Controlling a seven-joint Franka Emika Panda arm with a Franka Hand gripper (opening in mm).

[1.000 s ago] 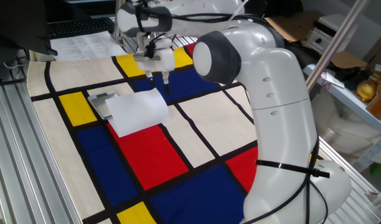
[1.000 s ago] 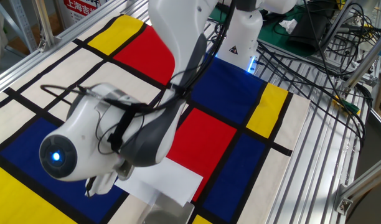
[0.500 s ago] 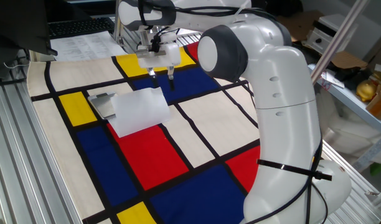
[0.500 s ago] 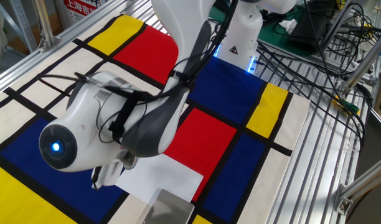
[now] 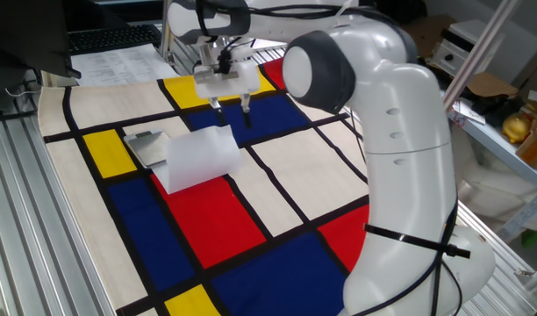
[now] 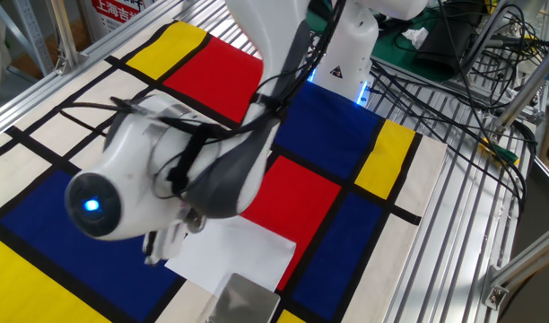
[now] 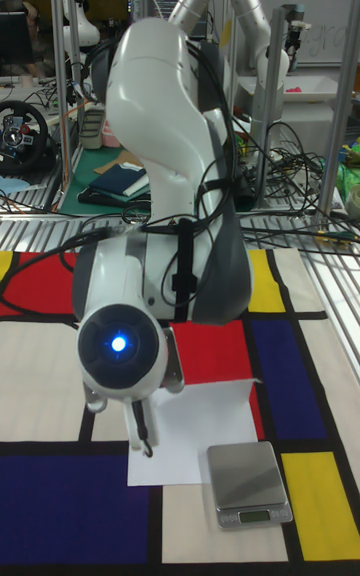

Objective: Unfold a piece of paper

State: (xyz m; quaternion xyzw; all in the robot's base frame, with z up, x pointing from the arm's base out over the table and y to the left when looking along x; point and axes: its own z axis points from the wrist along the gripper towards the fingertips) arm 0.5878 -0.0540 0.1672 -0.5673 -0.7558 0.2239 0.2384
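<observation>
The piece of paper (image 5: 196, 158) lies on the colour-block cloth, partly on a red panel, and its far edge curls up a little. It also shows as a white rectangle (image 7: 200, 426) in the tall view, and as the paper (image 6: 243, 254) under the arm. My gripper (image 5: 232, 107) hangs just beyond the paper's far edge, open, with nothing between its fingers. In the tall view one fingertip (image 7: 146, 448) shows over the sheet's left edge. The arm hides part of the sheet in the other fixed view.
A small grey digital scale (image 5: 144, 144) touches the paper's left end. Printed sheets and a keyboard (image 5: 110, 37) lie beyond the cloth. Metal rails (image 5: 14, 219) border the cloth, with cables (image 6: 454, 81) to the right.
The gripper has shifted slightly to the right along the paper's far edge, and its fingers stand as wide apart as before. The paper's raised edge has shifted slightly.
</observation>
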